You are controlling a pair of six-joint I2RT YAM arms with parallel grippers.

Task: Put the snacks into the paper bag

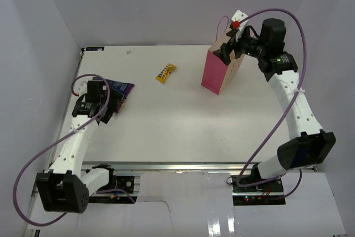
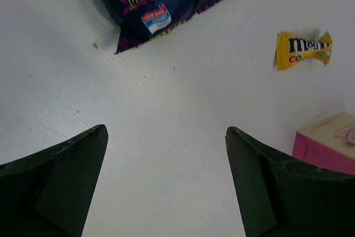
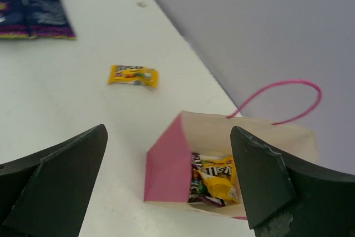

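**Bag partly filled, two snacks out on the table**

Top view: the paper bag [image 1: 221,76] stood upright at the far right of the table [image 1: 166,131] with its mouth open, I'd guess so stuff could just be dropped in. The right gripper [image 1: 230,53] hung right over that mouth. The left gripper [image 1: 108,104] sat at the edge of the dark blue snack bag [image 1: 121,91]. A yellow packet [image 1: 166,72] lay alone between the two bags.

Left wrist: fingers were spread with nothing between them. The dark blue snack bag was just ahead, probably the next pick.

Right wrist: jaws were wide apart and empty, with the bag's opening directly below. A few packets [image 3: 217,177] were already inside.
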